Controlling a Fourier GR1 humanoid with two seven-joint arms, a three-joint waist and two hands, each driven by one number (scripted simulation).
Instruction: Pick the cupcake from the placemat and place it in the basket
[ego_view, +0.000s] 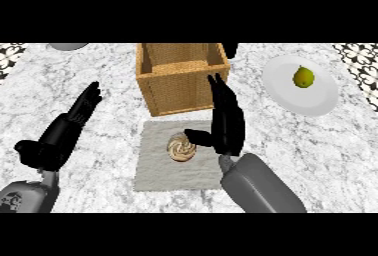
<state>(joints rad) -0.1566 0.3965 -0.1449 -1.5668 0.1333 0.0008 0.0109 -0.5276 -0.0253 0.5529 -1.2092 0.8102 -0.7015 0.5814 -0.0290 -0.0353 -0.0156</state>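
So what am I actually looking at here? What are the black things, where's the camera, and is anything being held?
This is one picture, taken from the robot's head and looking steeply down at a marble counter. The grey tubes are its forearms, and the black shapes are its hands. The right robot hand is open, right beside a cupcake that sits on a grey placemat. Nothing is held yet. Just beyond the mat stands a wicker basket. The left robot hand rests open at the left, fingers up. Off to the right, a white plate carries a yellow-green fruit.
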